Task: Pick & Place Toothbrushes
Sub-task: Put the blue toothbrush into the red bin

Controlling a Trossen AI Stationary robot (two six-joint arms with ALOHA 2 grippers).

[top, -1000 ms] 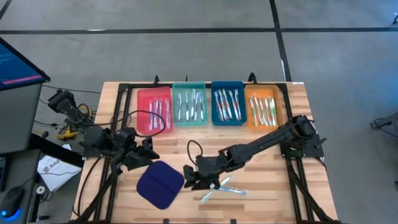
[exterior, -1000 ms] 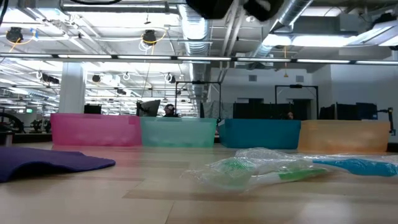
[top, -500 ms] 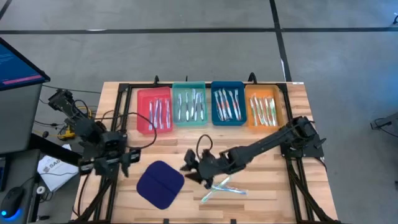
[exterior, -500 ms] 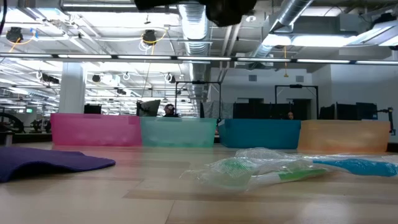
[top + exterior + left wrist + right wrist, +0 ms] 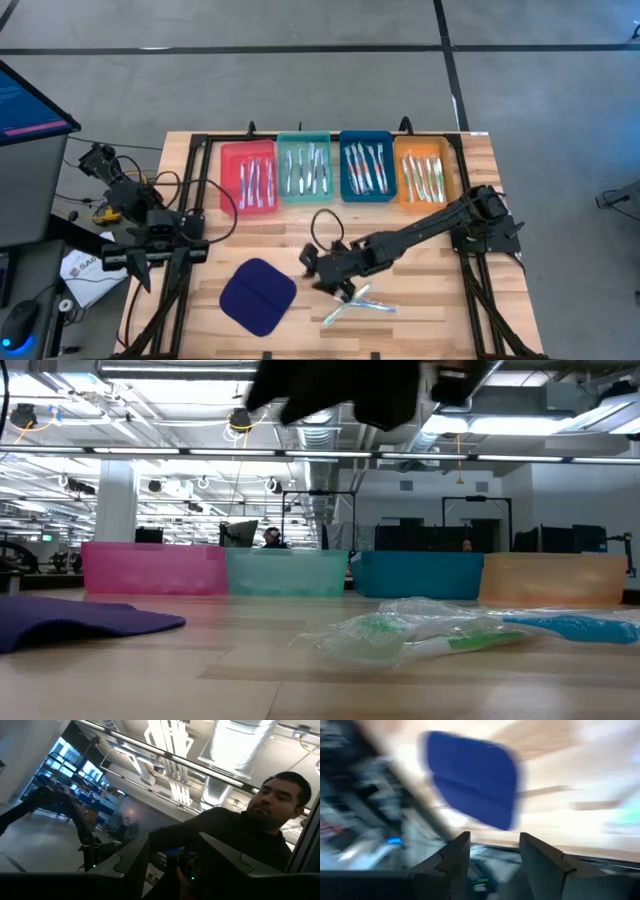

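Two wrapped toothbrushes lie flat on the table near its front edge, one green (image 5: 338, 312) (image 5: 420, 637) and one blue (image 5: 376, 305) (image 5: 575, 626). More toothbrushes lie in the red (image 5: 228, 178), teal (image 5: 283, 170), blue (image 5: 346, 168) and orange (image 5: 402, 175) trays at the far side. My right gripper (image 5: 316, 268) (image 5: 492, 840) hangs open above the table, between the dark blue pad (image 5: 258, 296) and the two loose toothbrushes, slanting down toward the pad. My left gripper (image 5: 122, 262) (image 5: 175, 840) is open and empty above the table's left edge, pointing up and away from the table.
The four trays stand side by side along the far edge. Bare wood lies between them and the pad. A person (image 5: 260, 835) sits beyond the table's left side, and a monitor (image 5: 30, 110) stands there. Black frame rails run along both table sides.
My left gripper has drawn back from the pad toward the table's left edge, rising and tipping upward. My right gripper has rolled about its own axis while staying above the same spot. The toothbrushes and the pad have not moved.
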